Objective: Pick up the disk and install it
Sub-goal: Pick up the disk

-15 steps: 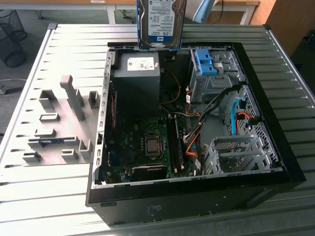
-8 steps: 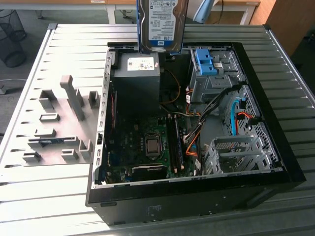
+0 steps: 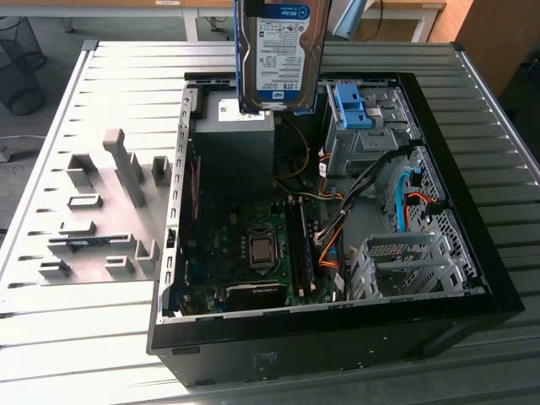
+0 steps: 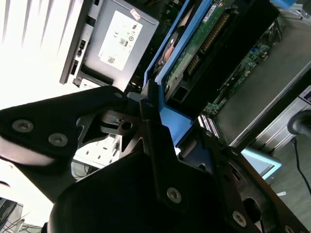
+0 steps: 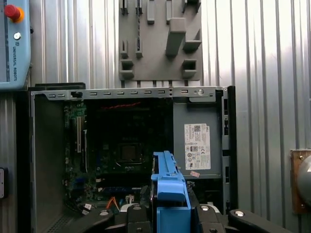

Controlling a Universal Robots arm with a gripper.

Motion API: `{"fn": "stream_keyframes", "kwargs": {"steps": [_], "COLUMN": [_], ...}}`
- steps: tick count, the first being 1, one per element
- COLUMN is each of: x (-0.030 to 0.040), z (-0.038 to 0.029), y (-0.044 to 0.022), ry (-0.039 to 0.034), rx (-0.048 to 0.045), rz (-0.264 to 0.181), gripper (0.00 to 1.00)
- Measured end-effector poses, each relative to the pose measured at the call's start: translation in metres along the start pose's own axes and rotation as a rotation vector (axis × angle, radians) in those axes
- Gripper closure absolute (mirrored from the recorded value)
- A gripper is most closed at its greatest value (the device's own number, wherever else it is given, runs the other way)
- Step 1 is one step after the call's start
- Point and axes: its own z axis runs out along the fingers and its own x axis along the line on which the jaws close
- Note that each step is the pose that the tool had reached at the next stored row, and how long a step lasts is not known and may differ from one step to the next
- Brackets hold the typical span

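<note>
Silver hard disk with blue rails is clenched in your black gripper, over the black case.
Square it to the grey metal cage; I'd dodge the orange cables.

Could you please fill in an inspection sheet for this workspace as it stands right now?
Surface: ribbed grey metal table, carrying an open computer case.
Job's things: disk held upright in the air above the case, not yet installed; drive cage with a blue bracket sits inside the case.
Clutter: grey fixture plate with raised blocks on the table, to the exterior view's left of the case.
Jaws: shut on the disk's blue rail.
Cables: orange and black cables and a blue cable run loose inside the case.
Surroundings: wire bin on the floor beyond the table; control pendant with a red button.
</note>
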Motion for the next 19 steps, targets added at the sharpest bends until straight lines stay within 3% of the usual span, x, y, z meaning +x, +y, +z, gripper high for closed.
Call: {"fn": "stream_keyframes", "kwargs": {"steps": [11, 19], "x": [0.0094, 0.0094], "z": [0.0006, 0.0006], "y": [-0.0004, -0.0005], "ry": [0.0, -0.0001], "rx": [0.0, 0.0], "rz": [0.0, 0.0], "gripper": [0.64, 0.64]}}
